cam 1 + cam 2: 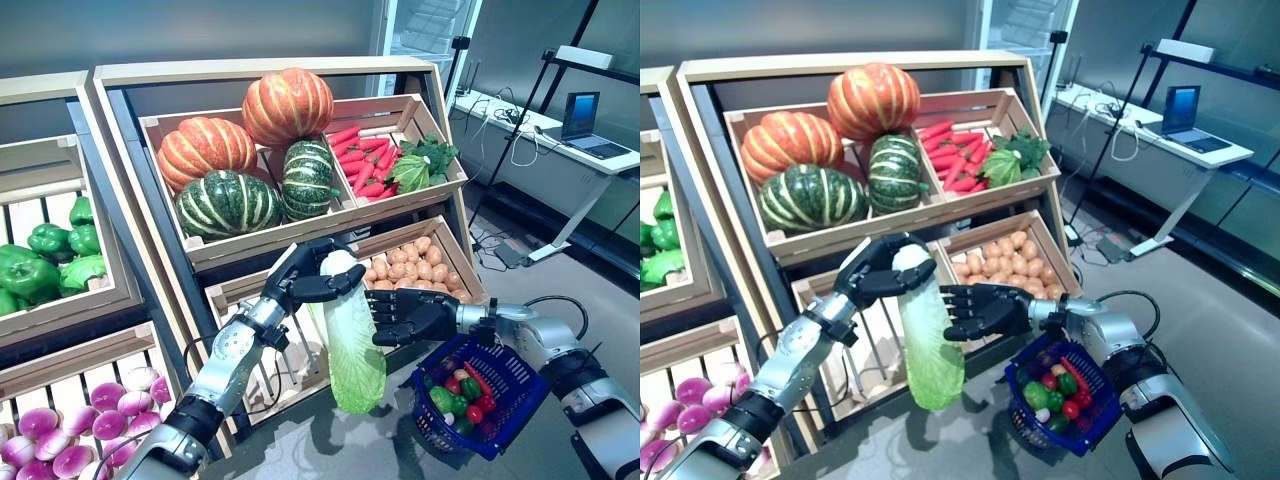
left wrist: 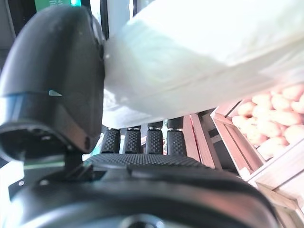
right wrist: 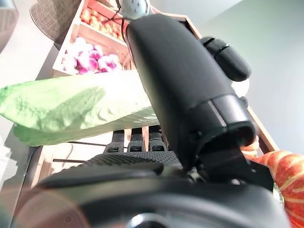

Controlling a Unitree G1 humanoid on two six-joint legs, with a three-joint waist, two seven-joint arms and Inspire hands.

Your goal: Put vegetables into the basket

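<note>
My left hand [image 1: 305,280] is shut on the white stem end of a long pale-green cabbage [image 1: 352,350], which hangs down in front of the stand's lower crates. The left wrist view shows the thumb [image 2: 57,80] pressed on the cabbage [image 2: 199,61]. My right hand [image 1: 415,315] is open, its straight fingers reaching towards the cabbage's side from the right; the cabbage [image 3: 71,111] lies past its fingers in the right wrist view. The blue basket [image 1: 515,385] stands on the floor below the right forearm, holding green, red and purple vegetables.
A wooden stand [image 1: 120,75] with slanted crates fills the left and middle. A crate of potatoes [image 1: 415,262] sits just behind both hands. A white desk with a laptop [image 1: 585,120] stands at the back right, with grey floor between.
</note>
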